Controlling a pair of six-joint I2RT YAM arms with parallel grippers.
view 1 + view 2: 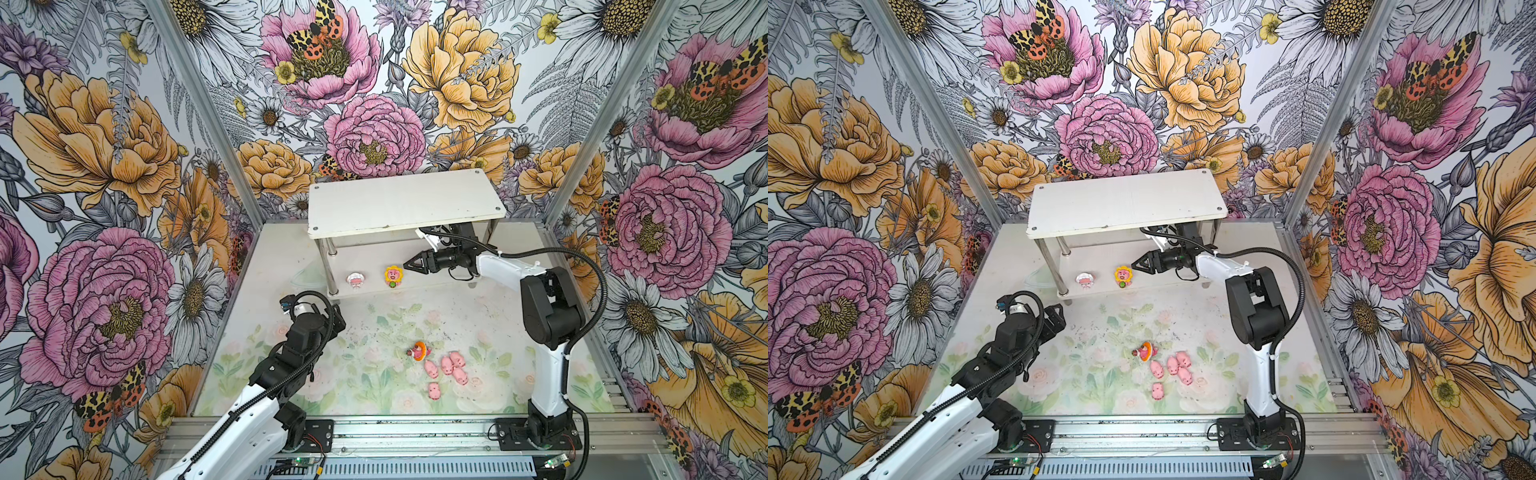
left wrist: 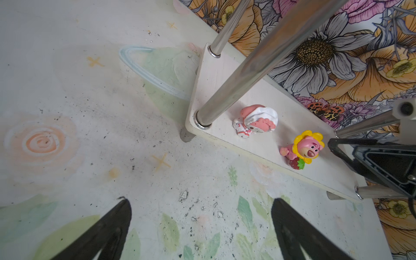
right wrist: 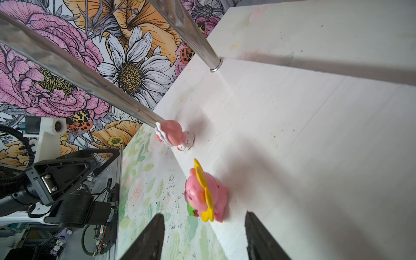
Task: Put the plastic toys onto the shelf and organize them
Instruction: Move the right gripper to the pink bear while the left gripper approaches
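the shelf (image 1: pixel 399 203) was at the far side of the worktop (image 1: pixel 374 328). two toys sat on its low board: the white-hooded toy (image 1: pixel 355 279), and the sunflower toy (image 1: pixel 393 277) a little apart at its 3 o'clock. the right claw (image 1: pixel 409 264) was under the top board, just at 3 o'clock of the sunflower toy. in the right wrist view its fingers (image 3: pixel 148 238) were apart and did not touch the toy, so it held nothing. the left claw (image 2: pixel 200 202) was wide apart and empty too, over the worktop near a metal leg (image 2: pixel 242 78).

at 6 o'clock of the shelf, the orange toy (image 1: pixel 419 350) lay on the worktop. five pink pigs (image 1: pixel 446 365) were close at its 5 o'clock.

i think the step was setting the sunflower toy down, and it looked done. next, the right claw would need to back out toward 3 o'clock without bumping the toy or the legs. then it could go for the orange toy or a pig. the pigs sat close together, so it would need a careful pinch on just one.
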